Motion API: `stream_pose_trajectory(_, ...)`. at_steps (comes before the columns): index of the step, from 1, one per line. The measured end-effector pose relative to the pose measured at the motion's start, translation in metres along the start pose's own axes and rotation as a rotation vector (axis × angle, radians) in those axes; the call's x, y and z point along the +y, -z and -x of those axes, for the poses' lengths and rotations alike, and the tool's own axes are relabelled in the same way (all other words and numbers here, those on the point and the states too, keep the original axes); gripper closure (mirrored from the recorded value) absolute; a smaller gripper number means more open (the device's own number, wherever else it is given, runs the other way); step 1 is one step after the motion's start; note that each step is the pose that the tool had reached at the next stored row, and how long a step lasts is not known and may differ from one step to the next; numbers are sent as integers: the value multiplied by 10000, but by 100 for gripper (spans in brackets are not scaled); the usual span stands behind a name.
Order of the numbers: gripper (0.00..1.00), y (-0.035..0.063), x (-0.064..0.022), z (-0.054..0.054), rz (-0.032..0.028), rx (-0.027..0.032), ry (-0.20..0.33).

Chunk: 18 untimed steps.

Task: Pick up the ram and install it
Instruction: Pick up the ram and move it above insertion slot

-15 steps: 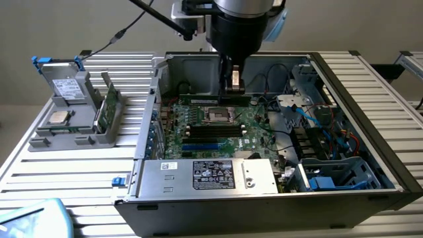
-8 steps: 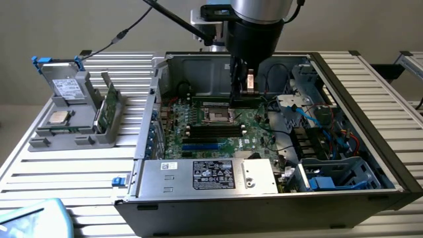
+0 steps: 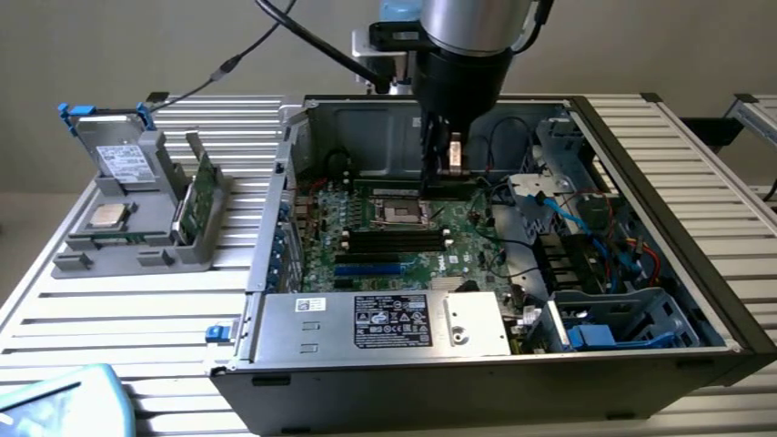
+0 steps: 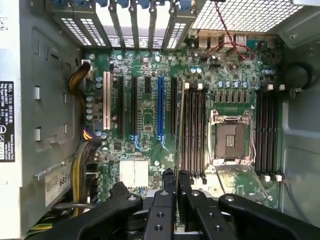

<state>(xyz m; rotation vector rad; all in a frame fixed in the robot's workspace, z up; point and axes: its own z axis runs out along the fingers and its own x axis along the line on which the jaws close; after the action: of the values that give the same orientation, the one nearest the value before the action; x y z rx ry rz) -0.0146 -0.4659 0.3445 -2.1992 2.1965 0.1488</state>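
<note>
Ram (image 4: pixel 178 131) is held edge-on in the narrowly closed jaws of the gripper (image 4: pixel 175 182), inside the computer case (image 3: pixel 680 182) over the motherboard (image 4: pixel 145 115), close by the black memory slots (image 4: pixel 194 131). The installing step is judged in hand; exact alignment with one slot is called for.

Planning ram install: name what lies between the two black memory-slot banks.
The silver-framed processor socket lies between them, shown in the wrist view.
</note>
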Motion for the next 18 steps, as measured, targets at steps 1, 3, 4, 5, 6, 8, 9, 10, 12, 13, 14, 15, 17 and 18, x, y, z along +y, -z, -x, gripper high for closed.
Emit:
stream_pose_trajectory(1,86,-19,-2,14,0,0,1)
stream_pose_trajectory(3,86,-58,-9,44,0,-1,1)
stream_pose_trajectory(4,86,-78,-13,62,0,0,1)
stream_pose_trajectory(5,86,-98,-17,80,0,-2,1)
stream_pose_trajectory(6,86,-117,-21,99,1,0,0)
stream_pose_trajectory(8,86,-154,-25,138,10,0,0)
stream_pose_trajectory(9,86,-172,-27,164,18,-1,1)
stream_pose_trajectory(10,86,-190,-29,197,22,-1,0)
stream_pose_trajectory(12,86,-221,-31,258,47,6,-3)
stream_pose_trajectory(13,86,-228,-31,282,78,23,-7)
stream_pose_trajectory(14,86,-232,-32,296,145,51,-10)
stream_pose_trajectory(15,86,-238,-33,303,207,66,-12)
stream_pose_trajectory(17,86,-260,-40,309,272,65,-12)
stream_pose_trajectory(18,86,-272,-44,311,289,64,-13)
